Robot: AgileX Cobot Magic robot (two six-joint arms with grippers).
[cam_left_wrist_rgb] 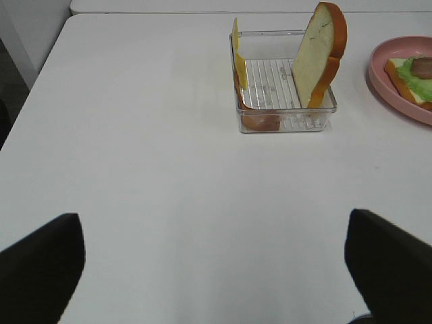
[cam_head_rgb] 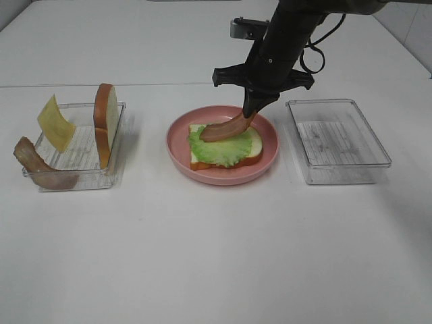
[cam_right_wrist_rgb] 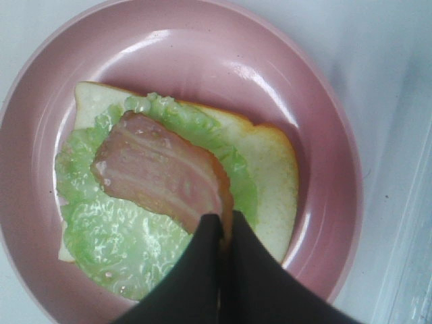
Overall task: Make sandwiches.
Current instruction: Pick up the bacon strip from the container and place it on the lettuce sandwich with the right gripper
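Note:
A bread slice (cam_head_rgb: 251, 154) with a green lettuce leaf (cam_head_rgb: 214, 151) on it lies on the pink plate (cam_head_rgb: 270, 131). My right gripper (cam_head_rgb: 251, 111) is shut on one end of a bacon strip (cam_head_rgb: 223, 128), whose free end rests on the lettuce (cam_right_wrist_rgb: 108, 233); the right wrist view shows the bacon (cam_right_wrist_rgb: 158, 172) pinched between the black fingers (cam_right_wrist_rgb: 196, 270). In the left clear tray (cam_head_rgb: 115, 158) stand a second bread slice (cam_head_rgb: 104, 121), a yellow cheese square (cam_head_rgb: 55, 121) and another bacon strip (cam_head_rgb: 37, 165). My left gripper (cam_left_wrist_rgb: 216, 270) is open, over bare table, well short of that tray (cam_left_wrist_rgb: 283, 118).
An empty clear tray (cam_head_rgb: 337, 138) stands right of the plate. The table is white, with a seam running across behind the trays. The right arm reaches in from the far right above the plate.

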